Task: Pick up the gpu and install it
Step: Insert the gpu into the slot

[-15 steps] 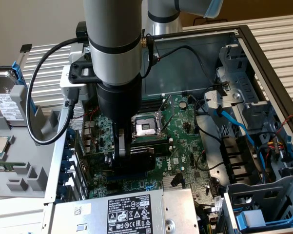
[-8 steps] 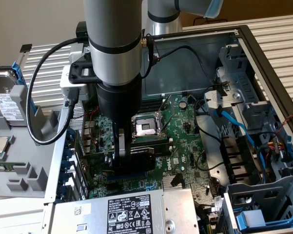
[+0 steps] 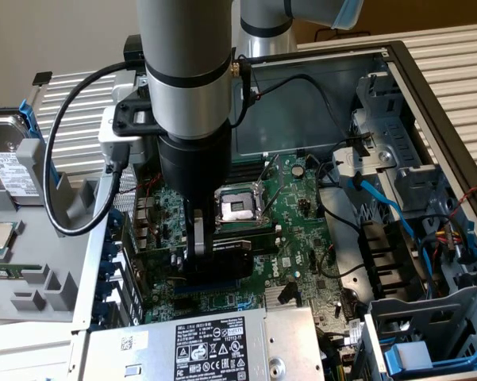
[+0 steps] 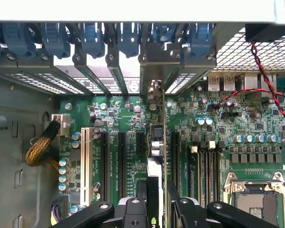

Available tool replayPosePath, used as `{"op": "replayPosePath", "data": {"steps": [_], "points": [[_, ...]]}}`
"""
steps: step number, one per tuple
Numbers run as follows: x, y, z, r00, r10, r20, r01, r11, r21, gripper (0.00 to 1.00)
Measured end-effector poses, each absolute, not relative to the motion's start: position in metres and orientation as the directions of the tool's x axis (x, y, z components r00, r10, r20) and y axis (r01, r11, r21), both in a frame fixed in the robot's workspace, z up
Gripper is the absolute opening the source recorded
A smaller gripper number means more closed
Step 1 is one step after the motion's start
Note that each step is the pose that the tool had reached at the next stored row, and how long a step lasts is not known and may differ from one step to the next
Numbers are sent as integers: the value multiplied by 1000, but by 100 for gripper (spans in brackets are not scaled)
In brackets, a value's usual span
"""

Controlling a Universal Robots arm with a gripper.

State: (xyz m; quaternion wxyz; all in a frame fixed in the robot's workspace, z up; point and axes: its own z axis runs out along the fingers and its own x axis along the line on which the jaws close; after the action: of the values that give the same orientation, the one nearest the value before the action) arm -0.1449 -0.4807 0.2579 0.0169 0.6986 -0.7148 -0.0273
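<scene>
Computer case [image 3: 428, 119]: lies open, side panel off, giving access from above | motherboard [image 3: 301, 214]: flat on case floor, CPU socket [image 3: 236, 208] bare | gpu [image 4: 154, 190]: edge-on, upright over an expansion slot [image 4: 173, 161], bracket toward the rear slot openings, apparently for seating | gripper [image 4: 155, 202]: pinching the gpu's top edge.

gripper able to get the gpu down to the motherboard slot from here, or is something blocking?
Probably yes. The gripper is shut on the gpu, which stands edge-on over the motherboard in line with its bracket opening. Neither view shows a cable or part across that slot.
</scene>
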Motion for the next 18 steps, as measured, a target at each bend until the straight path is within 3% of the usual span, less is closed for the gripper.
{"op": "replayPosePath", "data": {"steps": [18], "points": [[-146, -481, 257, -23, -1000, -14, -998, 22, 63, 27]]}}
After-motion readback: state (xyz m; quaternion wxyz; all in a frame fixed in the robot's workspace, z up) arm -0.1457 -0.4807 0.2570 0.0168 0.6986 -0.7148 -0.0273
